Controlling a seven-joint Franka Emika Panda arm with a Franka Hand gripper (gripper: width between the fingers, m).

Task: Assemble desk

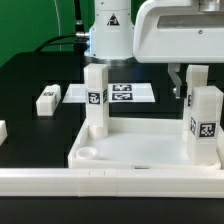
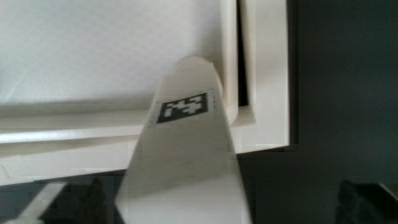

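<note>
Claw (image 1: 189, 84) is spread wide, holding nothing. It hangs over the far right corner of the desk top (image 1: 140, 150) as the exterior view shows it, straddling the upper end of the right leg (image 1: 205, 122).

Key relation: the right leg stands directly under the claw, long axis vertical, in line with the approach. One finger (image 1: 176, 82) shows on the exterior view's left of the leg; the other is out of the picture, past its right edge. Wrist view agrees: the leg (image 2: 183, 150) runs away from the camera, foreshortened, its tag facing the lens, with dark fingertips (image 2: 45, 205) on either side of its near end. My read: a straight descent and close would grip it, or the claw has just let go; can't tell which.

The top lies on the black table (image 1: 30, 75), near the front edge: white tray, raised rim, a round socket (image 1: 87, 153) at the near left corner. A second leg (image 1: 96, 98) stands upright at the top's far left corner, tag facing the camera. Can't tell how far either leg is seated.

One loose leg (image 1: 47, 100) lies flat on the table, well apart, at the exterior view's left. The marker board (image 1: 115, 94) lies behind the top.

Risk, as I judge it: legs are tall and narrow, so an off-centre close could tilt the right one.
</note>
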